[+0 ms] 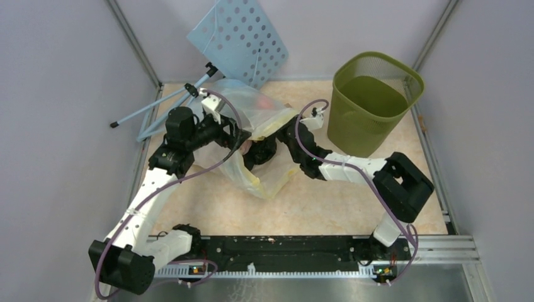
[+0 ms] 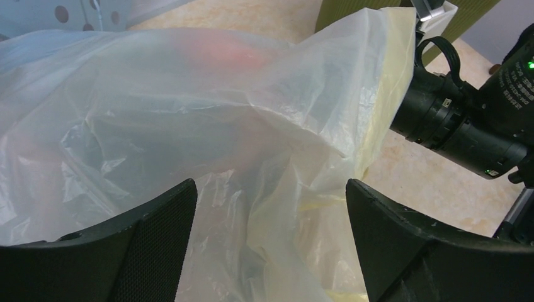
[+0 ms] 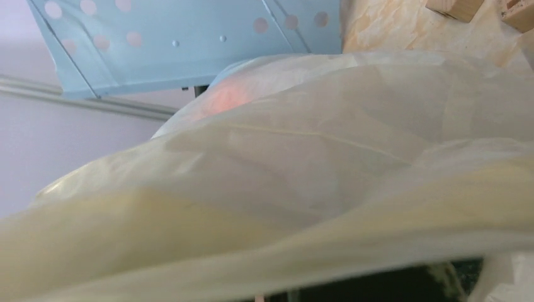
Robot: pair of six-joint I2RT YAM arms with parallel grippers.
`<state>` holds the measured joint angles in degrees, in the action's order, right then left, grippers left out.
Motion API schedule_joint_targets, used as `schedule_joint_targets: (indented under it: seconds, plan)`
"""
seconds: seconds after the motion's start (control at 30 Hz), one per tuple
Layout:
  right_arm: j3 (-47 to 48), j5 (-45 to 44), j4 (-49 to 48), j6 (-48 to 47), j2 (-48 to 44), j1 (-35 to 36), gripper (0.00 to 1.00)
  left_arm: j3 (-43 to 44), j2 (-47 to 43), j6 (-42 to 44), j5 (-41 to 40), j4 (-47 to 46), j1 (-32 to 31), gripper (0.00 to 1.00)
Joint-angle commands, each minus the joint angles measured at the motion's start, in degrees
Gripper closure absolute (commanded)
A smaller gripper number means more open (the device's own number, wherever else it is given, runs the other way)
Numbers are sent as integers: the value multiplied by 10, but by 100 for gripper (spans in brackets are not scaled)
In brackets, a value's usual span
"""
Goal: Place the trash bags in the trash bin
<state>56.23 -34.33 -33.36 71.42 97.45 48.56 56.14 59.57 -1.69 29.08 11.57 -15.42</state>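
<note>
The red-pink trash bag (image 1: 262, 100) shows only as a reddish patch inside the larger clear bag (image 1: 252, 119) with a pale-yellow rim. The patch also shows in the left wrist view (image 2: 230, 53) and the right wrist view (image 3: 223, 97). The olive-green trash bin (image 1: 370, 104) stands upright at the back right and looks empty. My left gripper (image 1: 242, 135) is open, its jaws wide apart (image 2: 271, 184) with clear bag film between them. My right gripper (image 1: 263, 151) is at the bag's mouth. The bag film (image 3: 283, 207) covers its fingers.
A light-blue perforated board (image 1: 239, 41) on a thin stand leans at the back left, just behind the clear bag. The right arm's wrist (image 2: 460, 126) is close to the left gripper. Small wooden blocks (image 3: 450, 7) lie on the table. Metal rails edge the table.
</note>
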Motion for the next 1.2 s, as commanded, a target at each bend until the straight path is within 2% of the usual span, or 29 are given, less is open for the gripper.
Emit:
schedule_joint_targets:
  seconds: [0.0, 0.2, 0.43, 0.6, 0.77, 1.0, 1.17]
  plan:
    - [0, 46, 50, -81, -87, -3, 100, 20, -2, 12, 70, -27, -14, 8]
    - [-63, 117, 44, -177, -170, -3, 100, 23, 15, 12, 24, -23, -30, 11]
    - [-79, 203, 73, -278, -253, -3, 100, 40, 46, 3, -39, 2, -31, 17]
    - [-103, 265, 101, -363, -328, -3, 100, 55, 80, -50, -161, 21, -30, 17]
    - [-115, 215, 202, -427, -415, -3, 100, 74, 119, -95, -245, 33, -27, 18]
    - [-118, 121, 304, -500, -551, -3, 100, 96, 171, -138, -250, 34, -17, 15]
    - [-124, 60, 333, -567, -644, -4, 100, 98, 177, -142, -228, 23, -17, 15]
